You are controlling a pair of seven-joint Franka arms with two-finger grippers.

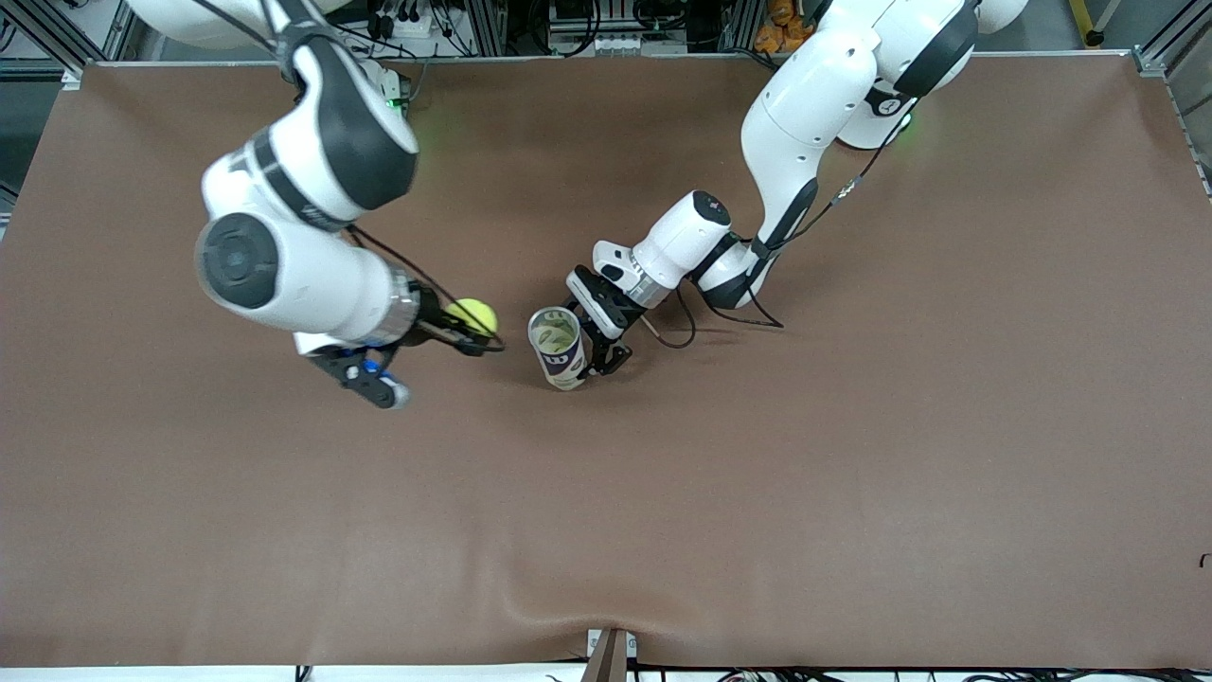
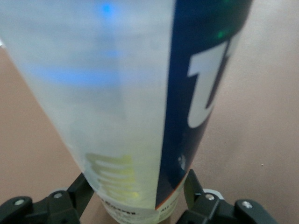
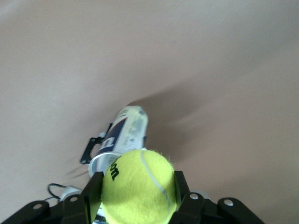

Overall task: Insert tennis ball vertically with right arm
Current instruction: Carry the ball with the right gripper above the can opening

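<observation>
Your right gripper [image 1: 478, 336] is clamped on the tennis ball [image 1: 472, 315], one finger on each side of it, and carries it above the brown table [image 1: 852, 474], just beside the open mouth of the tennis ball can [image 1: 557, 347] toward the right arm's end. The can stands upright near the middle of the table, and your left gripper [image 1: 606, 365] pinches it low on its body with the fingers [image 2: 79, 193] on either side of the clear plastic wall.

Judge the ball as light, springy and fuzzy: the felt gives the pads good friction, so it should not slip, but a hard squeeze will deform it. You hold it across its widest part, which looks like the right place.

The can looks light, thin-walled and smooth, so it would likely tip or flex if pushed from the side. The low hold steadies the base but leaves the rim free to sway. The ball probably fits the opening closely, so you will want it centred over the mouth.
</observation>
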